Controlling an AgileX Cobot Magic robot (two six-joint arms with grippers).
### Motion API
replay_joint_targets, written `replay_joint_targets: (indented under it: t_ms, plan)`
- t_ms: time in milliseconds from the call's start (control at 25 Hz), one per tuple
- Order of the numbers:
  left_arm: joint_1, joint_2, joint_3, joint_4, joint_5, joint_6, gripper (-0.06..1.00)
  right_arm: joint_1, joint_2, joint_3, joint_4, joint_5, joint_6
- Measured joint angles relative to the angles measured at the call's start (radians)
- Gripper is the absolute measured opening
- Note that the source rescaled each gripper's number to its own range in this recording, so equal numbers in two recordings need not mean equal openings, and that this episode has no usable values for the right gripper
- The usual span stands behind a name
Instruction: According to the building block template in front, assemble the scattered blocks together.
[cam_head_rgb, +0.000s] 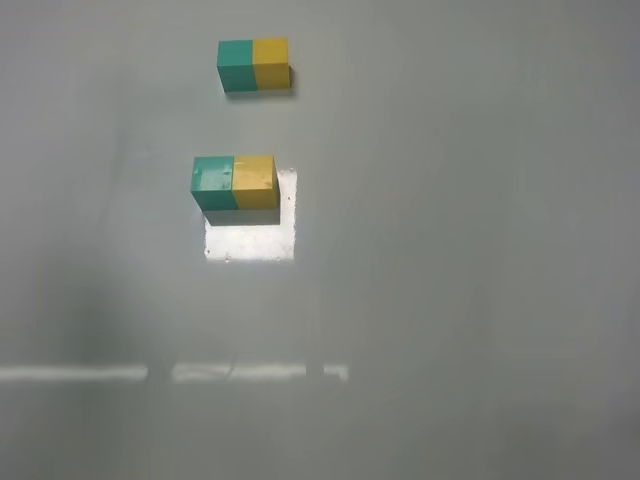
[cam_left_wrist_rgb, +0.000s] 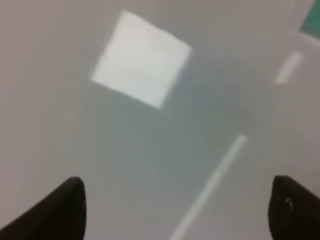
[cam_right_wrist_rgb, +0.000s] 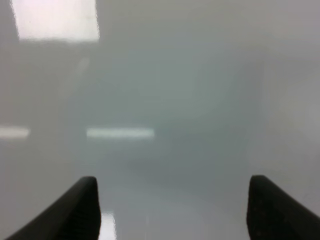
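Nearest the high camera, we are seeing the teal cube (cam_head_rgb: 213, 181) and the yellow cube (cam_head_rgb: 255, 180) sitting flush against each other, teal on the left arm's side and yellow on the right arm's side, matching the order of the building block template (cam_head_rgb: 254, 65). The template is lying farther from the arms, well apart from the joined pair and roughly in line with it. Both are resting on the grey table (cam_head_rgb: 450, 250). A bright square reflection (cam_head_rgb: 252, 238) is showing on the table, just on our near side of the joined pair and partly under its edge.

We are finding neither arm in the high view. Through the left wrist camera, the left gripper (cam_left_wrist_rgb: 177, 207) is hanging over bare table with its two dark fingertips (cam_left_wrist_rgb: 60, 210) standing wide apart and nothing between them. A sliver of teal (cam_left_wrist_rgb: 311, 20) is showing at the frame corner, far ahead of and off to one side of these jaws; we cannot tell which block it belongs to.

Through the right wrist camera, the right gripper (cam_right_wrist_rgb: 172, 207) is likewise spread wide and holding nothing, with only table and light streaks ahead of it.
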Motion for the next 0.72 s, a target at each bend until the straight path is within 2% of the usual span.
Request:
replay_joint_targets:
  t_ms: [160,240,320,400,520,640,720]
  plan:
    - [0.0,-0.14,0.126,0.068,0.004,-0.085,1.0,0.0,0.0,0.0,0.0,0.0,0.0]
    - [0.014,-0.213,0.197,0.08,0.004,-0.176,1.0,0.0,0.0,0.0,0.0,0.0,0.0]
    - [0.065,-0.279,0.263,0.079,0.005,-0.278,1.0,0.0,0.0,0.0,0.0,0.0,0.0]
    - [0.15,-0.35,0.331,0.049,0.005,-0.319,1.0,0.0,0.0,0.0,0.0,0.0,0.0]
    - [0.339,-0.461,0.441,-0.021,0.007,-0.329,1.0,0.0,0.0,0.0,0.0,0.0,0.0]
    - [0.513,-0.593,0.536,-0.126,0.008,-0.313,1.0,0.0,0.0,0.0,0.0,0.0,0.0]
    - [0.59,-0.685,0.598,-0.188,0.008,-0.324,1.0,0.0,0.0,0.0,0.0,0.0,0.0]
